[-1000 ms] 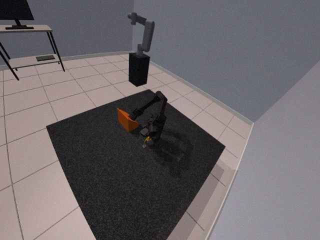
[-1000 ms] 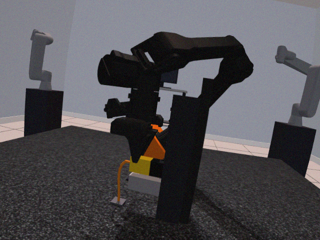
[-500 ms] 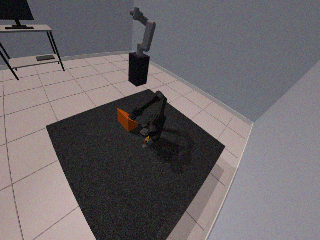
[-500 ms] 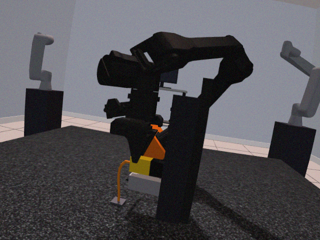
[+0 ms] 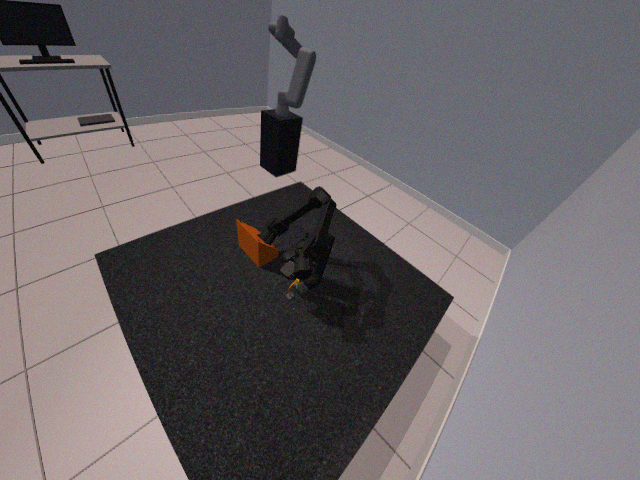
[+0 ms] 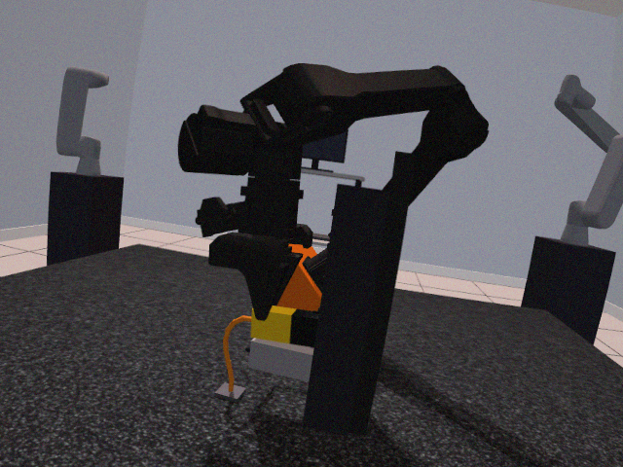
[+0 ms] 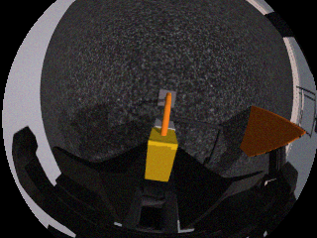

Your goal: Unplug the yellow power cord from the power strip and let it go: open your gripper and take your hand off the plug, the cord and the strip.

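Observation:
The yellow plug [image 5: 297,281] [image 6: 271,329] [image 7: 160,166] sits on top of the pale grey power strip [image 6: 278,357], at the strip's left end in the exterior view. No gap shows between them. The orange cord [image 6: 227,351] [image 7: 166,114] arcs from the plug down to a small grey plate [image 6: 224,390] [image 7: 162,99] on the mat. My gripper [image 6: 262,313] [image 7: 160,149] points down and is shut on the plug, with a finger on each side of its upper part. The far finger is hidden in the exterior view. The arm's dark column hides the strip's right part.
A black block [image 6: 305,329] sits on the strip right beside the yellow plug. An orange angled panel [image 5: 250,245] [image 6: 302,291] [image 7: 267,133] stands on the dark mat [image 5: 232,361] close to the gripper. My own dark arm [image 5: 297,214] shows near that panel.

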{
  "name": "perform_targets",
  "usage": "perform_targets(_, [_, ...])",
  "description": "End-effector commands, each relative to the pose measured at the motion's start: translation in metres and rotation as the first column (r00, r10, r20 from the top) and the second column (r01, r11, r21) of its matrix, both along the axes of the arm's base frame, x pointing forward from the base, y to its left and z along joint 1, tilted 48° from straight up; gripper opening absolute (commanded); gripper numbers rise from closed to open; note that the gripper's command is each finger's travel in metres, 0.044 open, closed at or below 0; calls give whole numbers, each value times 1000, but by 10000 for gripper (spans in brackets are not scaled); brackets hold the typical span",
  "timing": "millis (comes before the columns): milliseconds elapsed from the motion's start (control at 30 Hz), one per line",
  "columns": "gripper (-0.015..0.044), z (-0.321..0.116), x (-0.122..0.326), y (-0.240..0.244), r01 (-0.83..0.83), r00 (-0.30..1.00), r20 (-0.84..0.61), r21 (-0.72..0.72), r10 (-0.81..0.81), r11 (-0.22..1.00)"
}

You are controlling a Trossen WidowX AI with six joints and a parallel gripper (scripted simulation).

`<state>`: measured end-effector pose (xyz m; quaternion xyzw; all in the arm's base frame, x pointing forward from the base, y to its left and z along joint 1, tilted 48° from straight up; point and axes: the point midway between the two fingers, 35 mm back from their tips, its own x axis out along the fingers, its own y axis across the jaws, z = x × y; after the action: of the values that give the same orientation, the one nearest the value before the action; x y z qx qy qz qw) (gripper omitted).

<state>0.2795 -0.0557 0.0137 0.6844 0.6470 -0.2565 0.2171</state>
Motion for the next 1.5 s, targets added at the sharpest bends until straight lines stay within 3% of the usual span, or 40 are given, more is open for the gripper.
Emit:
perform_targets(0, [0, -16, -1, -26, 10, 1000, -3, -60, -10, 998])
perform_targets(633, [0, -35, -5, -50, 11, 1000, -5, -59, -11, 998])
perform_targets(667, [26, -25, -2, -29, -26, 1000, 5, -50, 26, 998])
perform_targets(833, [157, -25, -2, -29, -26, 1000, 5, -50, 26, 998])
perform_targets(1467, [160, -17, -2, -36, 11, 1000, -7, -55, -12, 998])
